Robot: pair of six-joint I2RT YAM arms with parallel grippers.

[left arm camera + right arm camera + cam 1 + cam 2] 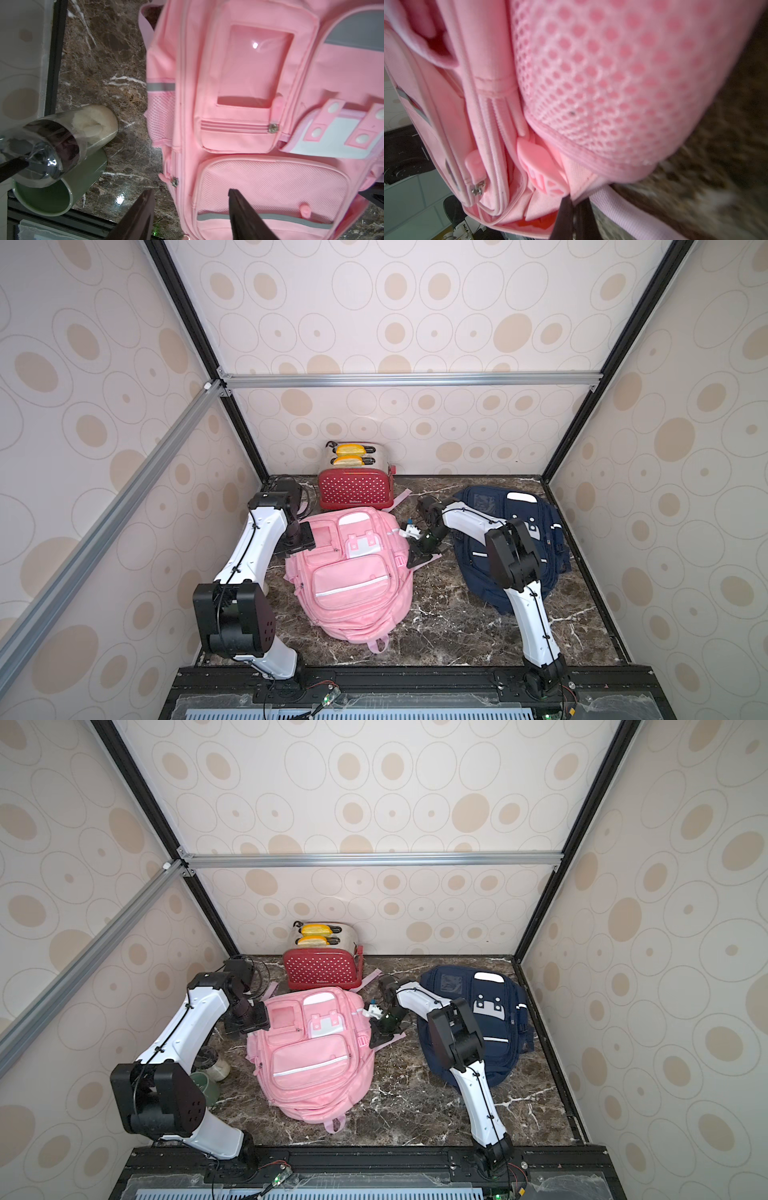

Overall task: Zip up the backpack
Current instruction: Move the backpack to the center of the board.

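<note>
A pink backpack [353, 572] [311, 1052] lies flat mid-table, front up. My left gripper [191, 191] hovers open over its left edge; one finger is above the marble, the other above the ribbed front pocket [270, 187], and a metal zipper slider [174, 182] sits just ahead. My right gripper [415, 562] [572, 199] is at the pack's right side, shut on a fold of pink fabric under the mesh pocket [612, 83]. A large pink plastic buckle [539, 164] lies beside the fingertips. The zip there gapes, showing orange-red lining [537, 223].
A navy backpack [511, 539] lies at the right under my right arm. A red toaster [355, 485] stands at the back wall. A green mug [52, 197] and a glass jar [83, 128] sit near the left wall, below my left arm.
</note>
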